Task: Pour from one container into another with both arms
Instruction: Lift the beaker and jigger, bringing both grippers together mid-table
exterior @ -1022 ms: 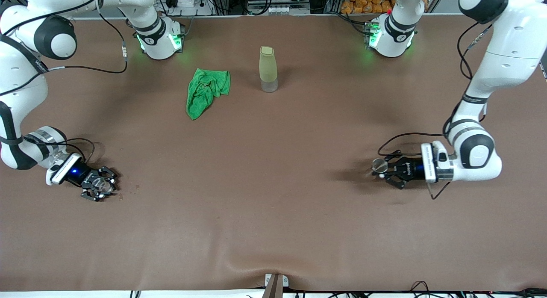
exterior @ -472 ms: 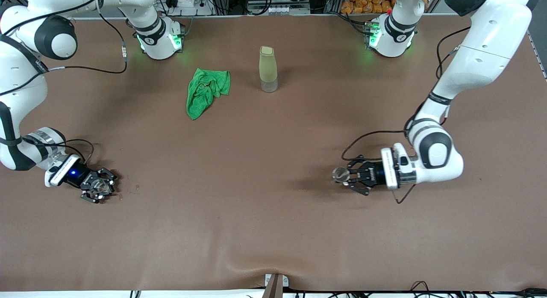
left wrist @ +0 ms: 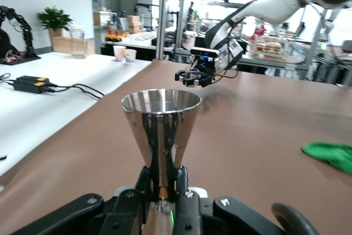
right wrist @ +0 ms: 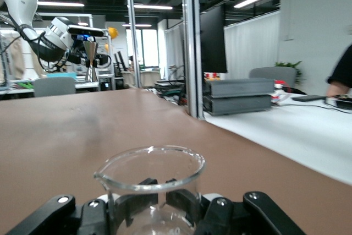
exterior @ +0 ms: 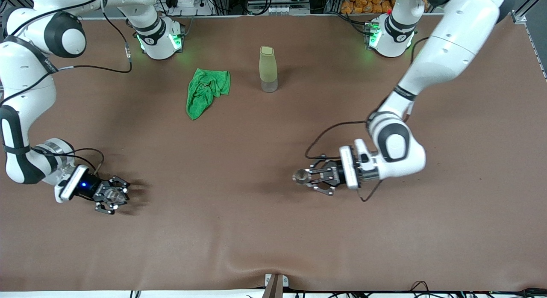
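Observation:
My left gripper (exterior: pixel 309 177) is shut on the small silver metal cup (exterior: pixel 301 176) and holds it upright above the table, somewhat toward the left arm's end from the middle. In the left wrist view the silver cup (left wrist: pixel 161 127) flares upward from the gripper (left wrist: pixel 163 188), pinched at its narrow waist. My right gripper (exterior: pixel 116 195) is shut on the tiny clear glass cup (exterior: pixel 111 194), low over the table at the right arm's end. The glass cup (right wrist: pixel 151 177) sits in the lower middle of the right wrist view, with black fingers (right wrist: pixel 212 205) against its wall.
A crumpled green cloth (exterior: pixel 207 91) and a tall olive-green bottle (exterior: pixel 268 69) stand near the arms' bases, farther from the front camera than both grippers. Bare brown table (exterior: pixel 213 182) lies between the two grippers.
The left arm has carried the silver cup a long way toward the middle of the table. The right gripper finished closing on the glass cup and shifted slightly toward the middle.

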Available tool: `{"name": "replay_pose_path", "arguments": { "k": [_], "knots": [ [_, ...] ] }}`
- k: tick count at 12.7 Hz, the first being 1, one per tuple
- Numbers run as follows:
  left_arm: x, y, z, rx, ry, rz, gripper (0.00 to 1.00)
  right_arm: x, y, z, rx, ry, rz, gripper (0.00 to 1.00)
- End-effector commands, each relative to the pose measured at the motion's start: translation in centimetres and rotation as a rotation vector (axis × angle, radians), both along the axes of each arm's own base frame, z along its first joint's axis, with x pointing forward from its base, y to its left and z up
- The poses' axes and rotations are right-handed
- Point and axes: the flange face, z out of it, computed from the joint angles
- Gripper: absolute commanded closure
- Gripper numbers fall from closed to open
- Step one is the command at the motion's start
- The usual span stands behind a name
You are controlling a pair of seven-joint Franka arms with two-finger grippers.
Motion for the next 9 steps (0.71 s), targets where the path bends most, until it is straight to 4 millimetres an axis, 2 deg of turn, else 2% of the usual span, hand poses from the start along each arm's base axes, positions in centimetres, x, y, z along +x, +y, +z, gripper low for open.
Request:
{"name": "replay_pose_path", "arguments": {
  "k": [1, 5, 7, 9],
  "knots": [
    [0.7, -4.1, 1.5, -0.018, -0.011, 0.06, 1.0, 3.5, 4.1, 7.2, -0.001, 0.0, 0.032, 1.0],
    [1.7, -8.1, 2.0, -0.043, -0.079, 0.062, 1.0, 6.9, 11.1, 13.6, 0.019, 0.018, 0.085, 1.0],
    [0.6, -10.1, 2.0, -0.046, -0.065, 0.084, 1.0, 7.9, 14.1, 16.9, 0.038, 0.05, 0.128, 1.0],
    [-0.1, -11.9, 2.3, -0.057, -0.058, 0.095, 1.0, 8.3, 18.3, 19.1, 0.06, 0.064, 0.179, 1.0]
  ]
}}
